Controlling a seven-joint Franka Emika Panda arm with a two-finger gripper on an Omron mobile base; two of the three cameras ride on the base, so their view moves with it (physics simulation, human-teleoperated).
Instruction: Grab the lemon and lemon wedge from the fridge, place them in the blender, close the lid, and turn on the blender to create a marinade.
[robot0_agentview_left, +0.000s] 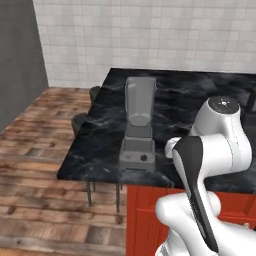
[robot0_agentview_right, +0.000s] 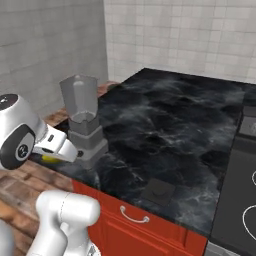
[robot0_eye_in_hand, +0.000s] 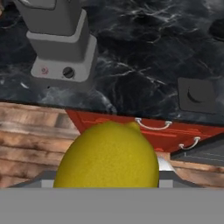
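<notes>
Carrying the lemon (robot0_eye_in_hand: 109, 155) clamped between its fingers, the gripper (robot0_eye_in_hand: 109, 186) hangs short of the blender (robot0_agentview_left: 138, 127), whose jug stands open; the lid (robot0_agentview_right: 158, 191) waits aside.

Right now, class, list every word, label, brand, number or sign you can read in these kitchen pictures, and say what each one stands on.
None: no readable text in any view.
blender: base bears a small red button and a dark knob, no lettering.
lemon: plain yellow skin, no sticker.
lid: plain dark square, no mark.
red cabinets: handles only, no labels.
counter: marbled pattern, no writing.
</notes>
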